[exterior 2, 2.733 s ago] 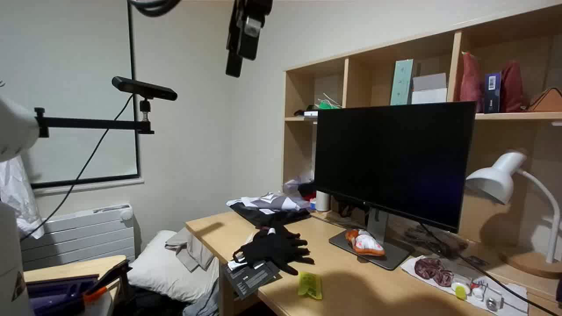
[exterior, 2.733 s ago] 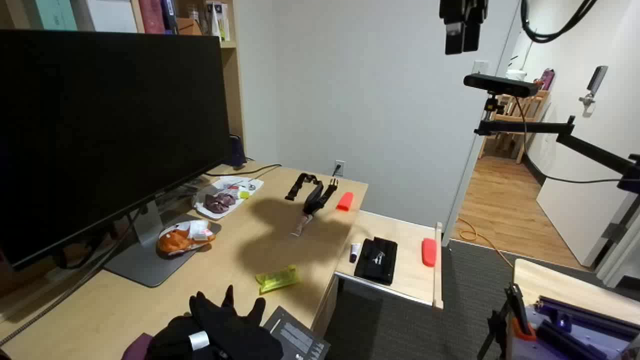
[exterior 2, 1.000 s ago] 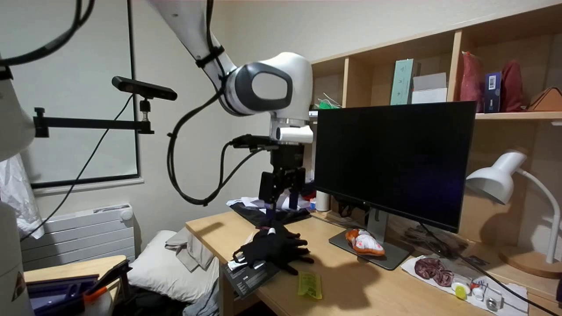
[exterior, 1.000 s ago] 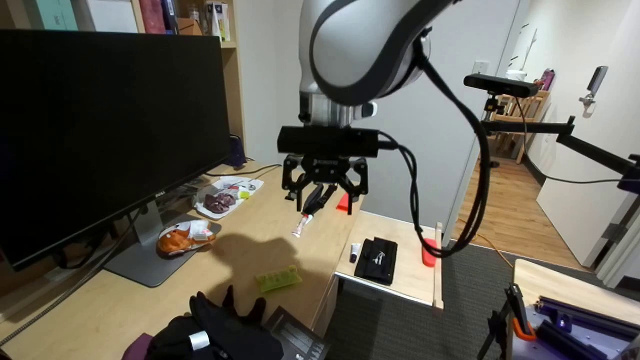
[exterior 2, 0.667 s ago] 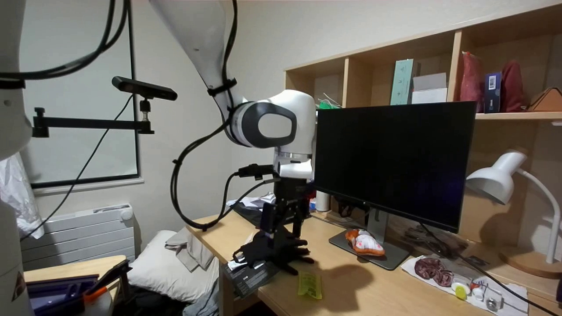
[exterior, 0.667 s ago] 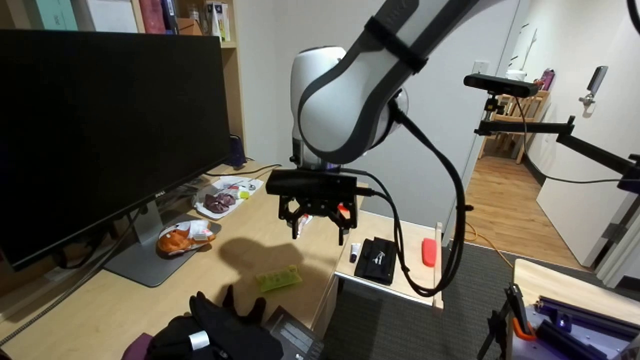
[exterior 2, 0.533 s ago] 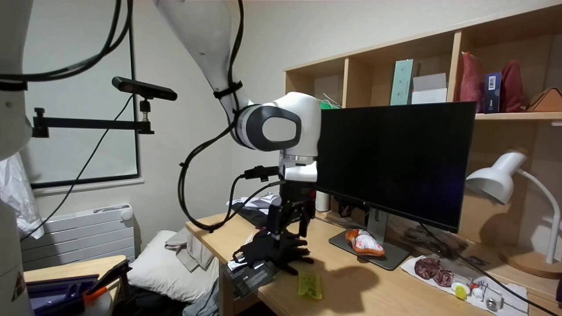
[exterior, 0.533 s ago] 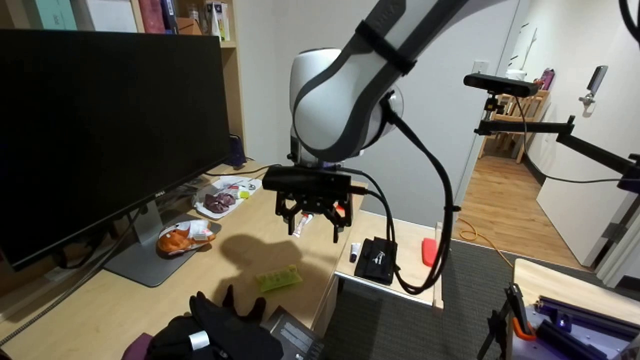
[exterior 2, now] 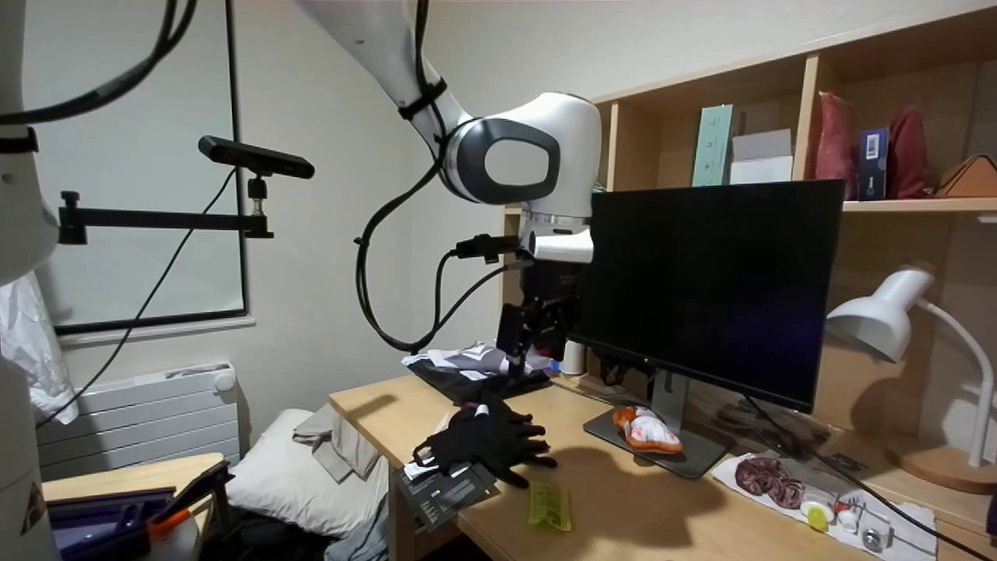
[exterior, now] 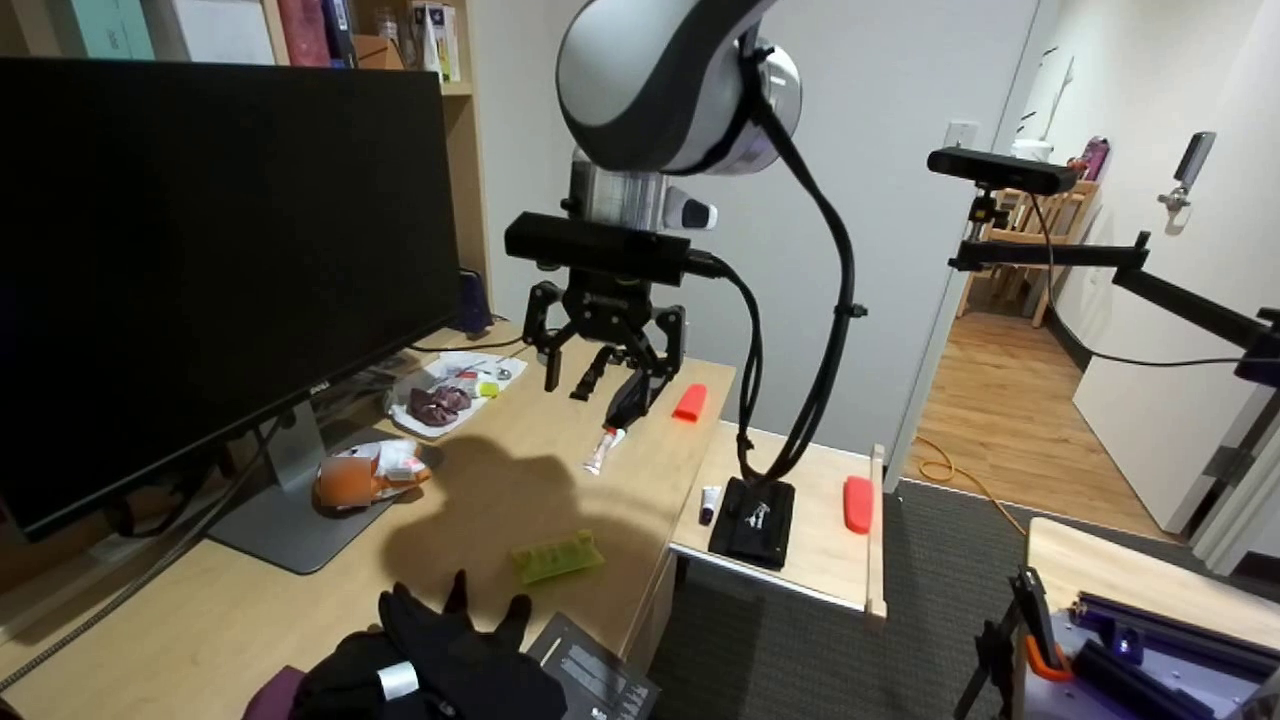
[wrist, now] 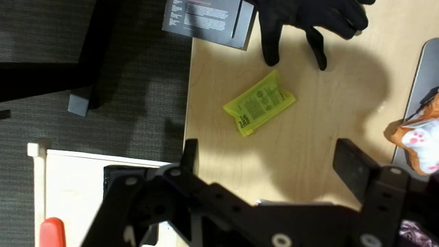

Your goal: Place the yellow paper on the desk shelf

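Observation:
The yellow paper (exterior: 557, 557) is a flat yellow-green printed packet. It lies on the desktop near the edge, beside the black glove; it also shows in an exterior view (exterior 2: 550, 508) and in the wrist view (wrist: 259, 103). My gripper (exterior: 600, 382) hangs above the desk, fingers pointing down, open and empty. In the wrist view the fingers (wrist: 267, 151) are wide apart with bare desktop between them, and the packet lies ahead of them, apart. The desk shelf (exterior: 822, 545) is a pale-wood panel beside the desk; part of it shows in the wrist view (wrist: 73, 185).
On the shelf lie a black pouch (exterior: 752, 522), a small tube (exterior: 709, 504) and a red object (exterior: 857, 504). On the desk are a monitor (exterior: 220, 270), a plush toy (exterior 2: 648, 430), black gloves (exterior 2: 487, 440), a dark card (exterior: 590, 670), a white tray (exterior: 425, 428) and straps.
The arm came down into view over the desk after 2.7 s ago. Since half a second ago my gripper has risen and shifted towards the monitor, staying open. The yellow paper has not moved.

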Robot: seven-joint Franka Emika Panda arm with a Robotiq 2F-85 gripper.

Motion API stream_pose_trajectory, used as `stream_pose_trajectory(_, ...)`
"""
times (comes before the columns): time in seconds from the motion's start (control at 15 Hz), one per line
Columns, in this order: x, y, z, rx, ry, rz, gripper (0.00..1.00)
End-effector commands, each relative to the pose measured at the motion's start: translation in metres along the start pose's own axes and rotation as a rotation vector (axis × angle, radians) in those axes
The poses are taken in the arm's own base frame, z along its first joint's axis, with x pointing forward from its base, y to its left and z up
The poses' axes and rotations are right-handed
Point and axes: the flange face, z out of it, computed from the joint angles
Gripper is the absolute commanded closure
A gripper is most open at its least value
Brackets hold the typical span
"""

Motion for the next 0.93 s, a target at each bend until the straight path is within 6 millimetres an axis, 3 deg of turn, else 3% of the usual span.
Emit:
stream_pose_trajectory(0.0, -0.006, -0.009, 0.048, 0.008, 0.028, 0.121, 0.0)
stream_pose_trajectory(0.53, -0.018, -0.035, 0.193, 0.039, 0.123, 0.392, 0.0)
stream_pose_trajectory(0.87, -0.007, -0.047, 0.231, 0.048, 0.166, 0.513, 0.0)
